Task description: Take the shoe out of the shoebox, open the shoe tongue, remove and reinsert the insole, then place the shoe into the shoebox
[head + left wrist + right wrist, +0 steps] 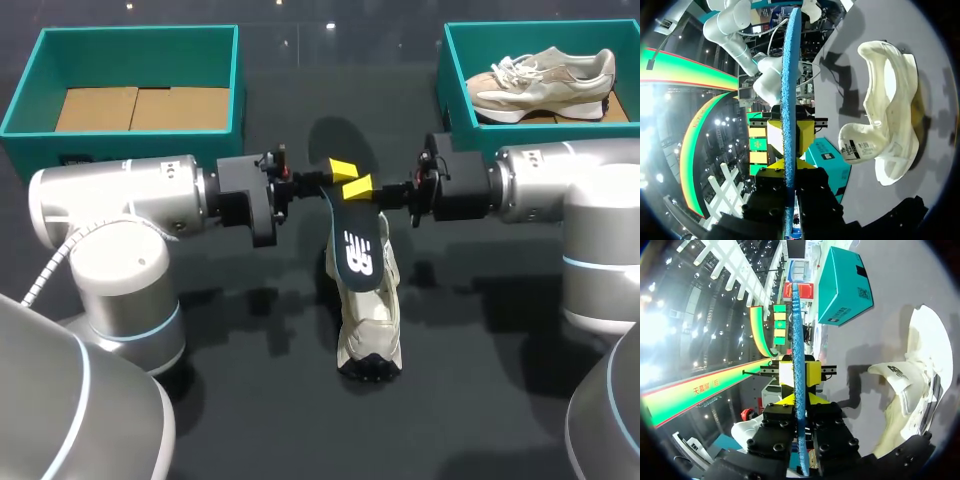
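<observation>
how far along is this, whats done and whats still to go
Done: the shoe lies out on the table, tongue folded open, and the insole is out of it. In hand: the left tool and right tool both pinch the insole above the shoe. Left: slide the insole back in, then put the shoe into the shoebox.

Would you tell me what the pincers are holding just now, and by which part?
Both the left pincer and the right pincer are shut on the insole, gripping it near its middle above the shoe.
</observation>
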{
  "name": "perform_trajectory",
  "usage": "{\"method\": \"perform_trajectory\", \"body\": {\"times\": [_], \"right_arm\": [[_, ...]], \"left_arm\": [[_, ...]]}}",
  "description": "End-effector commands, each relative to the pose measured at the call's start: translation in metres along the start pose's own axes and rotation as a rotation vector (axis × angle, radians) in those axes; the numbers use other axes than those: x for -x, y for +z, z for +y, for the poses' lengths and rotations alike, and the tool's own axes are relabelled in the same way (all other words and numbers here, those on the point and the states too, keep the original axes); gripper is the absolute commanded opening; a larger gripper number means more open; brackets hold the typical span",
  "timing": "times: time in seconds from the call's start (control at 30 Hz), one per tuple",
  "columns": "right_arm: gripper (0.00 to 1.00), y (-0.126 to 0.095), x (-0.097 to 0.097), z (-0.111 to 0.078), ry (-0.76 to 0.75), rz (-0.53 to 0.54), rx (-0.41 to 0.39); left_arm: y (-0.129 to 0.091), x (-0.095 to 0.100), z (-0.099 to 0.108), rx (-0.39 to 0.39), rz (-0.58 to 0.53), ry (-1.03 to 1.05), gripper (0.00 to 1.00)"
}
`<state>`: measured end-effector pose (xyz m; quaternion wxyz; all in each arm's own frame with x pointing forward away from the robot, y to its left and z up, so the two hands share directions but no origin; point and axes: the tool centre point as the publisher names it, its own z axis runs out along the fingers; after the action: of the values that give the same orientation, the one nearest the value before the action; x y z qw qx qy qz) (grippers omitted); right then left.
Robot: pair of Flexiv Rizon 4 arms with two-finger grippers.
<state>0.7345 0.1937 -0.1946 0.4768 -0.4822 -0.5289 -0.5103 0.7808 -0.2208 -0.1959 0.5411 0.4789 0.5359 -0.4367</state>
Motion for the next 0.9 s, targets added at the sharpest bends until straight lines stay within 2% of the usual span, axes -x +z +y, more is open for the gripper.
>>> {"method": "perform_trajectory", "body": {"times": [0.03,0.23,0.33,0.6,0.73,0.9], "right_arm": [[1.00,-0.009,-0.001,-0.004,-0.018,-0.002,0.010],[1.00,-0.038,-0.005,-0.011,-0.129,-0.039,0.013],[1.00,-0.055,0.000,-0.012,-0.131,-0.139,-0.055],[1.00,-0.055,0.000,-0.012,-0.131,-0.139,-0.055],[1.00,-0.055,0.000,-0.012,-0.131,-0.139,-0.055],[1.00,-0.070,-0.012,-0.025,-0.368,-0.299,-0.101]], "left_arm": [[-0.003,0.001,-0.002,0.004,0.005,0.001,0.00],[-0.018,0.004,-0.005,0.004,0.021,-0.013,0.00],[-0.024,0.004,-0.008,0.008,0.036,-0.015,0.00],[-0.042,0.007,-0.016,0.026,0.049,-0.035,0.00],[-0.046,0.005,-0.023,0.006,0.056,-0.060,0.00],[-0.056,0.010,-0.034,-0.024,0.070,-0.071,0.00]]}}
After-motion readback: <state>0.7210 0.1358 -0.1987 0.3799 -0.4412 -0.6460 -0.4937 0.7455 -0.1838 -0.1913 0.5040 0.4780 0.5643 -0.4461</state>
